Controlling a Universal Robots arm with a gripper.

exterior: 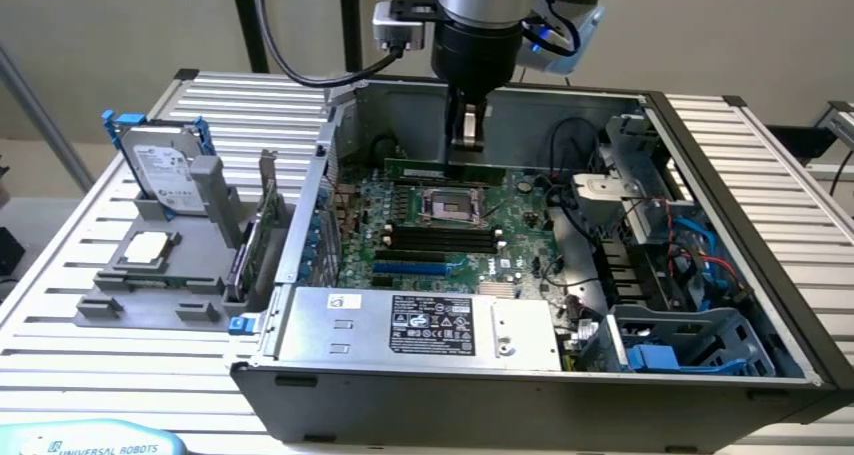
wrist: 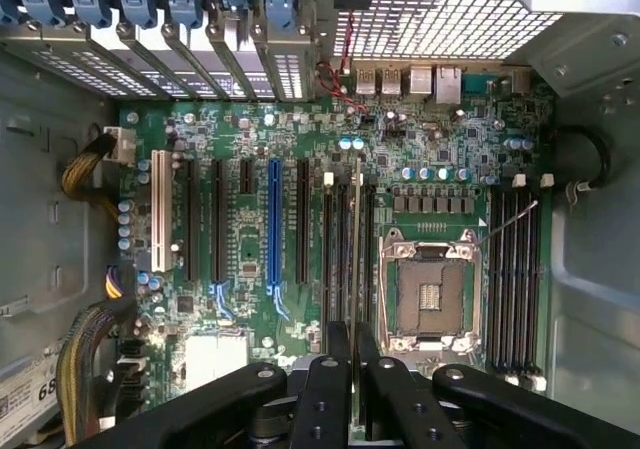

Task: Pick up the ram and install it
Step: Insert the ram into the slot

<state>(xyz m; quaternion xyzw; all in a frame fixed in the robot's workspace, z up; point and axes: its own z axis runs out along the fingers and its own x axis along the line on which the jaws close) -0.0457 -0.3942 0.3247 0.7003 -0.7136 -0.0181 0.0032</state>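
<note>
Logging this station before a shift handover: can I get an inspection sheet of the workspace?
Surface: slatted metal table carrying an open computer case.
Job's things: ram held edge-on over the black slots beside the processor socket; not seated in a slot.
Clutter: grey holder with hard drive, processor chip and upright card.
Grippers: gripper shut on the ram.
Cables: black cable looping off the arm; blue and red wires inside the case.
Surroundings: plain wall.

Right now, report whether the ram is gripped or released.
Gripped: the gripper is shut on the ram, held on edge along the black slots beside the socket. Seated or not: not seated.
</note>
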